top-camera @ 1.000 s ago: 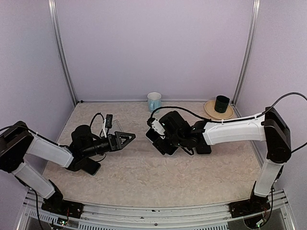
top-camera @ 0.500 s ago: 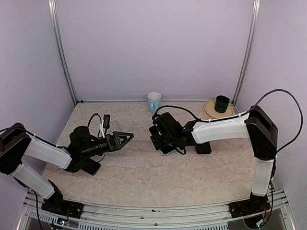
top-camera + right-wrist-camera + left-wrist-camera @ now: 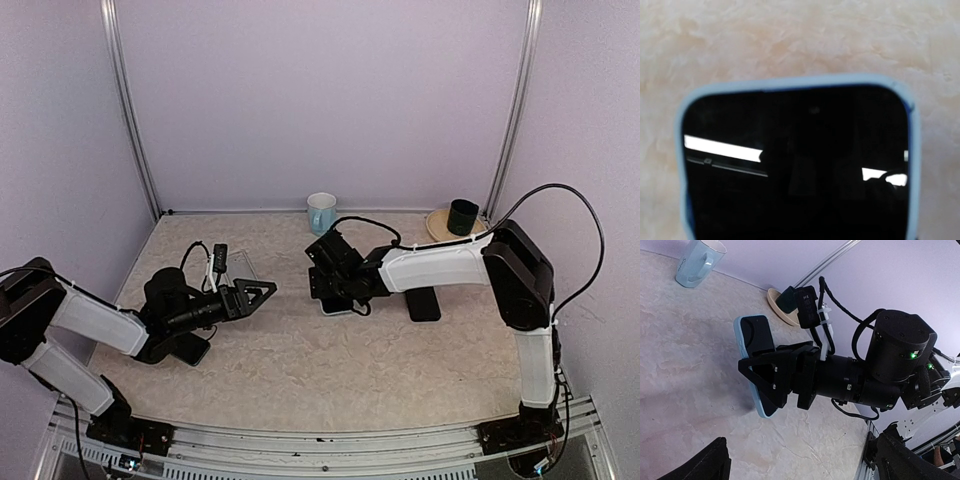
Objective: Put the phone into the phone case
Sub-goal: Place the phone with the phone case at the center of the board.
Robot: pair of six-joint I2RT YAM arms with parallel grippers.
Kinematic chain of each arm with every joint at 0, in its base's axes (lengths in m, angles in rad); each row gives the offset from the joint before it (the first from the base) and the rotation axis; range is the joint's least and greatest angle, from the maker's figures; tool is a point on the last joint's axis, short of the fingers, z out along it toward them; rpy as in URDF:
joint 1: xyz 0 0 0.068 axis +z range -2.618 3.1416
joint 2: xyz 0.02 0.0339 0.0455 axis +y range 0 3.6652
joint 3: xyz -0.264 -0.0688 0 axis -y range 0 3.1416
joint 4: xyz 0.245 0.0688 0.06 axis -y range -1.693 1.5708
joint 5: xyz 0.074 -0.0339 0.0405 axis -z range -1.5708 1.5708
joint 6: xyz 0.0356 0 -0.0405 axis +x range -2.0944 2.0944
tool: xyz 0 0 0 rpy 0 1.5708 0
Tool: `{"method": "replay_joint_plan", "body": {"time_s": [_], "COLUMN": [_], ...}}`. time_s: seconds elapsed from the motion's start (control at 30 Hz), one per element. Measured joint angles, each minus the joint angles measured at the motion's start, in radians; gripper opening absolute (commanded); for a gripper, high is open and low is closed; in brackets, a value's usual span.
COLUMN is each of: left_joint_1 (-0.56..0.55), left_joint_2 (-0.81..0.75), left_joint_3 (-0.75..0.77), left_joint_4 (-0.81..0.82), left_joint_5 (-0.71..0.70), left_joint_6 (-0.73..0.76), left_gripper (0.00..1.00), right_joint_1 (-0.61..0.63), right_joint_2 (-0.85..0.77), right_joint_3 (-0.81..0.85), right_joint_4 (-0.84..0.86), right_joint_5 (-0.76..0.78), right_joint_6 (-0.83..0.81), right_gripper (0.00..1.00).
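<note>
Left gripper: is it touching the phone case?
Apart. The top view shows bare table between the left gripper and the phone case.

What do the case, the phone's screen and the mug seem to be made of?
The case is pale blue and matte with a rounded rim: probably silicone or soft plastic. The phone has a glossy black screen mirroring bright lights: likely glass. The mug is light blue with a sheen: probably glazed ceramic.

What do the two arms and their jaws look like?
The left arm and right arm both have white link shells with black joints and motor housings. Their jaws are black triangular frames with cut-outs. A black cable, tied with a white clip, runs along the right wrist, where green lights glow.
</note>
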Motion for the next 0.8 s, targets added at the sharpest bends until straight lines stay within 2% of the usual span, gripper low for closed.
{"method": "replay_joint_plan", "body": {"time_s": [0.3,0.8], "left_joint_1": [0.0,0.0], "left_joint_2": [0.0,0.0], "left_joint_3": [-0.014,-0.031], "left_joint_4": [0.007,0.026], "left_joint_5": [-0.003,-0.004], "left_joint_6": [0.0,-0.002], "left_gripper": [0.99,0.99], "right_joint_1": [-0.001,-0.012], "right_joint_2": [0.043,0.071], "right_joint_3": [0.028,0.028], "right_joint_4": [-0.06,-0.091], "right_joint_5": [0.046,0.042], "right_joint_6": [0.159,0.233], "right_gripper": [0.56,0.6]}}
